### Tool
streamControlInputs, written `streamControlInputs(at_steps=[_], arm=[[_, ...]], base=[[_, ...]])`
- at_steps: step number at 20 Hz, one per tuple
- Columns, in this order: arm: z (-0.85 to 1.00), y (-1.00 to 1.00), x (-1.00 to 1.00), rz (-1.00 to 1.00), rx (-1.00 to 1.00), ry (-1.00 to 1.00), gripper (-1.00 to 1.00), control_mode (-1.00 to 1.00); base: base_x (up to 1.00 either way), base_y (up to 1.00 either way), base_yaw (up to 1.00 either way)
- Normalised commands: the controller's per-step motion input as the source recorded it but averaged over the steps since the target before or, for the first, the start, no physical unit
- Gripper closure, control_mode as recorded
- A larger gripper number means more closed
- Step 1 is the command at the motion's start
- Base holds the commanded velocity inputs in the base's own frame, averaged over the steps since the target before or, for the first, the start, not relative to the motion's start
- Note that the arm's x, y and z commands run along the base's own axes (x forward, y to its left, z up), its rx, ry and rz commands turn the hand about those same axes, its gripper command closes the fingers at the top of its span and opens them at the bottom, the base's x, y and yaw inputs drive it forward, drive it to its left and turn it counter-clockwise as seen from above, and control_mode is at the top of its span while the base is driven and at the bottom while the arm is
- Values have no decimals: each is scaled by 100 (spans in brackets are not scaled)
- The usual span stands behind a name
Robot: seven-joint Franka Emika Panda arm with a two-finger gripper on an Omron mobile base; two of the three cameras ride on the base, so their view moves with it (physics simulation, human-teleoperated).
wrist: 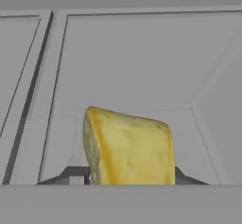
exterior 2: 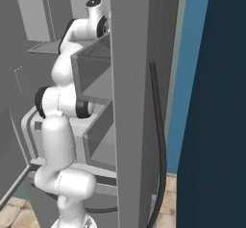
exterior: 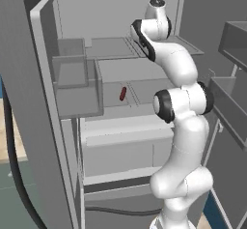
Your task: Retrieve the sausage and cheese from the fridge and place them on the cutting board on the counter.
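The fridge stands wide open before me, its grey door bins bare on both sides. My arm reaches up and into the upper shelf on the right. The sausage lies alone on the middle shelf, left of my arm and lower than my hand. The cheese sits on the shelf floor between my fingertips; my pincer has its tips against both flanks of it, clamped on the lump.

Flat, even rendered light; soft, slightly blurry pictures, no glare
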Motion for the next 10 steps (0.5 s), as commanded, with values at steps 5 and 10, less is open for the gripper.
streamControlInputs(at_steps=[5, 10], arm=[[-5, 7, -96, 16, 0, -49, 100, -100], [-53, 3, -100, 18, -6, -24, 100, -100]], base=[[0, 0, 0], [0, 0, 0]])
